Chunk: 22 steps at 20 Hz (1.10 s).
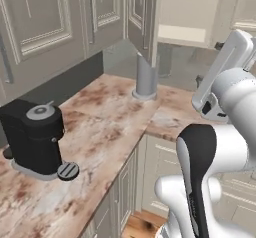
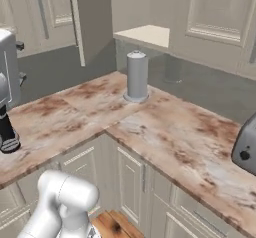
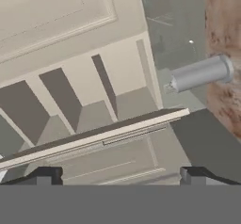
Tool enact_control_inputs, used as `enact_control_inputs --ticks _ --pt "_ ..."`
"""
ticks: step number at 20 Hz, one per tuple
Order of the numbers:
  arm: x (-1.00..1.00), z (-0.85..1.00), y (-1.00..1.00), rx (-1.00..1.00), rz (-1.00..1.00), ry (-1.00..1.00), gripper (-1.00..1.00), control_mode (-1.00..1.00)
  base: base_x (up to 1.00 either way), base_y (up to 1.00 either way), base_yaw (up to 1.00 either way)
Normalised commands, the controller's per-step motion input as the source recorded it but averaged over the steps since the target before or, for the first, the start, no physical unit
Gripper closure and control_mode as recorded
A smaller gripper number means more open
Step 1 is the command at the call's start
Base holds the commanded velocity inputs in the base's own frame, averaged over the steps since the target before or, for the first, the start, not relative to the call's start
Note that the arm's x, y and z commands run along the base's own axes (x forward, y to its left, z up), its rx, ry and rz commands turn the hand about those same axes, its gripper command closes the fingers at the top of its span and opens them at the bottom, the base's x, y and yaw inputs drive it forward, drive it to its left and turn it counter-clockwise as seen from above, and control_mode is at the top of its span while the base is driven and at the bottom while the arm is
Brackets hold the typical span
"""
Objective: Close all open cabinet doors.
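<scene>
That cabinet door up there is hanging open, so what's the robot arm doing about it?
The white robot arm is working on closing it. One wall cabinet door above the corner of the marbled counter stands swung out, showing the bare shelf inside. The hand view looks at that door's edge close up, with the gripper open and the fingers on either side, holding nothing. A grey cylinder stands upright on the counter just below. The door is not yet shut.

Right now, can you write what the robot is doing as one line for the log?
task: close cabinet doors | open cabinet door: swung out, edge-on | gripper: open, holding nothing | grey cylinder: upright on counter
</scene>
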Motion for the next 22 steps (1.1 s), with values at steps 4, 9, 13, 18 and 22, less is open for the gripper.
enact_control_inputs --ticks 4,9,13,18,22 --pt "0.0 0.0 0.0 0.0 0.0 0.0 -1.0 1.0 0.0 -0.34 0.43" --pt "0.0 0.0 0.0 0.0 0.0 0.0 -1.0 1.0 0.0 -0.34 0.43" --pt "0.0 0.0 0.0 0.0 0.0 0.0 -1.0 1.0 0.0 -0.35 0.4" --pt "0.0 0.0 0.0 0.0 0.0 0.0 -1.0 1.0 0.01 -0.68 0.28" --pt "0.0 0.0 0.0 0.0 0.0 0.0 -1.0 1.0 0.0 -0.99 0.15"
